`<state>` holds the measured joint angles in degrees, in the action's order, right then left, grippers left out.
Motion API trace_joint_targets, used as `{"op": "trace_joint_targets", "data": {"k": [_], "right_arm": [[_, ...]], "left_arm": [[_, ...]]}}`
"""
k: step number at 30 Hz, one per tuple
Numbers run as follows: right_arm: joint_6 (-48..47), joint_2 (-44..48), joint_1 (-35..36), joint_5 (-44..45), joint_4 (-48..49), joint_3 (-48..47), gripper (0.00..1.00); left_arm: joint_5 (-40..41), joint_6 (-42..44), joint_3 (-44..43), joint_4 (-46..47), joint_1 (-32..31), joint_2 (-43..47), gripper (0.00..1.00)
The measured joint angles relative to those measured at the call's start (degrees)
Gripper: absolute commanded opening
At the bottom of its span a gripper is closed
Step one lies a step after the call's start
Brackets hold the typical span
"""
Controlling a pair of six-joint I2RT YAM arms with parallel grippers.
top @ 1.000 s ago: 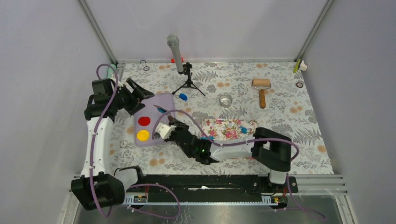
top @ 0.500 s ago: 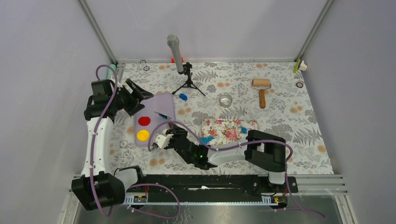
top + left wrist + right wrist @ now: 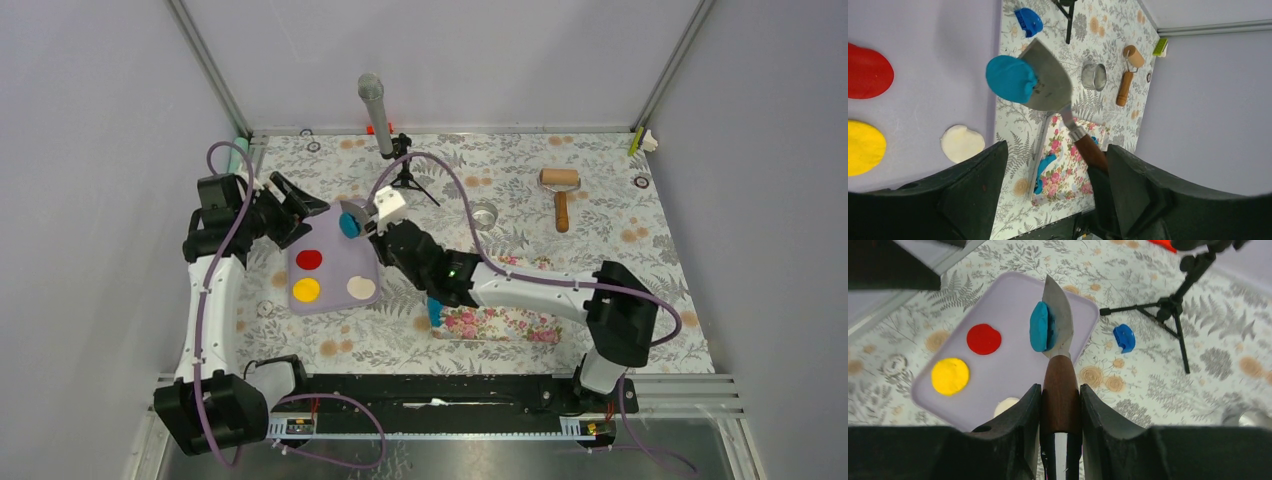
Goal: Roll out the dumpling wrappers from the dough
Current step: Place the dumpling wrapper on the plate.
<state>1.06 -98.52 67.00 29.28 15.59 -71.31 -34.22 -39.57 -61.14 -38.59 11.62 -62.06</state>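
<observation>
My right gripper [image 3: 372, 228] [image 3: 1060, 395] is shut on the brown wooden handle of a metal spatula [image 3: 1062, 315]. A round blue dumpling wrapper [image 3: 1039, 326] [image 3: 349, 223] [image 3: 1010, 78] clings to the blade's left face, above the far end of the lavender tray [image 3: 335, 240]. Off the tray's far left corner my left gripper [image 3: 303, 212] [image 3: 1055, 195] stands open and holds nothing. Leftover blue dough [image 3: 435, 312] [image 3: 1044, 167] lies at the left edge of the floral pink mat [image 3: 500, 322]. A small blue plastic tool [image 3: 1124, 337] [image 3: 1028, 21] lies on the table past the tray.
Red [image 3: 308, 260], yellow [image 3: 306, 290] and white [image 3: 361, 288] discs lie on the tray. A microphone on a tripod [image 3: 385, 125] stands behind the tray. A metal ring cutter [image 3: 484, 215] and the wooden roller [image 3: 560, 195] lie at the back right.
My right arm has risen a little and turned, carrying the spatula with the blue wrapper. The white disc now shows. The pink mat lies nearer the front.
</observation>
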Motion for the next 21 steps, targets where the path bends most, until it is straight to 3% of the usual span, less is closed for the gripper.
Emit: {"op": "trace_joint_targets", "data": {"k": [6,11,21], "right_arm": [[16.3,1.9,-3.1,-4.5,-7.2,0.1,0.0],[27.2,3.1,-4.9,-9.4,-7.8,5.6,0.0],[35.9,4.6,-7.0,-13.1,-8.9,10.3,0.0]], "left_arm": [[-0.7,-0.3,5.2,3.3,-2.5,0.1,0.74],[-0.7,-1.1,7.9,5.6,-7.0,0.1,0.73],[6.2,-6.5,12.3,14.3,-18.4,-2.3,0.67]]}}
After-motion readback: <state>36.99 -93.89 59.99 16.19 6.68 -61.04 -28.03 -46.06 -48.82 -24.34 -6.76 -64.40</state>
